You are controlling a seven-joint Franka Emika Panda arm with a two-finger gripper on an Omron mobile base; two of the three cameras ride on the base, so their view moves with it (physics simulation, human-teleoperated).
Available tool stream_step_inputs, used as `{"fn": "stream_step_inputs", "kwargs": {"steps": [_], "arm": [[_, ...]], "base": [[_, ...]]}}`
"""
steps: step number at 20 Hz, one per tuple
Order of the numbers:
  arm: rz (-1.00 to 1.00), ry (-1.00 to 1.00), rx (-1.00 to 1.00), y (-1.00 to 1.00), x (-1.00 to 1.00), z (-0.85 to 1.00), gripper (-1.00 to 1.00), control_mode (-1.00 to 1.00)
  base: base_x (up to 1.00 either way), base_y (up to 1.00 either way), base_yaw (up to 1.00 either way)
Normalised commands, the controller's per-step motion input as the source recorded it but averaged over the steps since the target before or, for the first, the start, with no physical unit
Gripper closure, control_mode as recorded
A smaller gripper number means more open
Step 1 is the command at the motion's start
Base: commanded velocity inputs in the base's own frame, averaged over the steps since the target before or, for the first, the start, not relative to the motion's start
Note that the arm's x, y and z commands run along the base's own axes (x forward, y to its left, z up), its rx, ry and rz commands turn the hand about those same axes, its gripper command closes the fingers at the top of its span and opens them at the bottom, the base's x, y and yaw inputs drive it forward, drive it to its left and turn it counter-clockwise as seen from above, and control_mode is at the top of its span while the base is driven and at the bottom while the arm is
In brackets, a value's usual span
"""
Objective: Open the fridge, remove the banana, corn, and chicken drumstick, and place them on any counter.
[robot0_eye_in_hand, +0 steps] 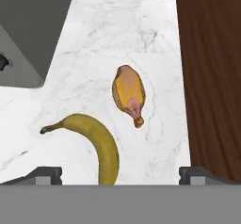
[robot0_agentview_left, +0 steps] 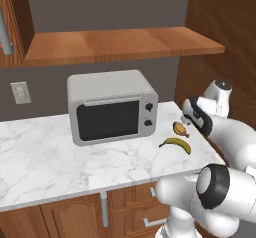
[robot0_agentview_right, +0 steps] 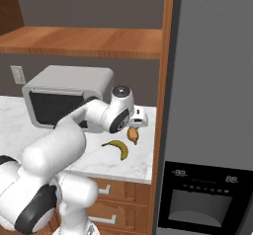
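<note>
Left base view: I see the banana (robot0_agentview_left: 176, 144) and chicken drumstick (robot0_agentview_left: 181, 129) on the counter (robot0_agentview_left: 45, 157), right of the microwave (robot0_agentview_left: 112, 106). Right base view: gripper (robot0_agentview_right: 140, 119) above the drumstick. Hand view: fingers spread, empty. 2 items placed; corn next, from the fridge (robot0_agentview_right: 212, 105).

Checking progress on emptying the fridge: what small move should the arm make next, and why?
Probably lift the open gripper away and turn toward the fridge: the banana and chicken drumstick already lie apart on the counter, with no corn beside them.
</note>
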Motion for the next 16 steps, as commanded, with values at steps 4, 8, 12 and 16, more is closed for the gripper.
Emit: {"fn": "stream_step_inputs", "kwargs": {"steps": [4,8,12,16], "arm": [[0.0,-0.04,0.0,0.31,-0.72,0.83,-1.0,-1.0],[0.0,0.0,0.0,0.34,-0.71,0.78,-1.0,-1.0],[0.0,0.0,0.0,0.33,-0.64,0.79,-1.0,-1.0],[0.0,0.0,0.0,0.41,-0.55,0.64,-1.0,-1.0]], "base": [[0.0,0.0,0.0],[0.0,0.0,0.0],[0.0,0.0,0.0],[0.0,0.0,0.0]]}}
